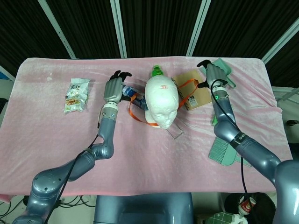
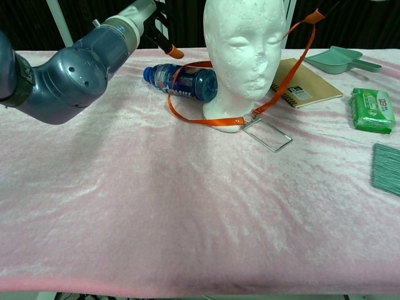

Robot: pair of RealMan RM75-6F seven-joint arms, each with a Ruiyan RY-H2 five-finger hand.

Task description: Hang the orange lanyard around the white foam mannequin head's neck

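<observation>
Orange lanyard [image 2: 200, 119], a thin flat ribbon, loops around the white foam mannequin head [image 1: 161, 101] near the middle of the table [image 2: 187, 237]. In the chest view the ribbon sags low in front of the neck and lies on the cloth. At its front end hangs a clear, flat badge holder [image 2: 267, 135] with a shiny frame, and it lies flat on the cloth.

The head is smooth, round on top and looks a bit grainy. It stands upright.

The left hand [image 1: 113, 87] has let go of one side of the ribbon, its dark fingertips open, just left of the head. The right hand [image 1: 209, 73] holds the other side up near the far right part of the table.

A blue plastic bottle [image 2: 181, 82] lies on its side just behind the ribbon. A brown notebook [image 1: 194, 92] with a wire spine lies flat to the right of the head. A crinkly snack bag [image 1: 76, 95] lies toward the left edge. A green dustpan [image 2: 337, 60] sits near the far right corner.

A soft, fuzzy pink cloth covers the table.
</observation>
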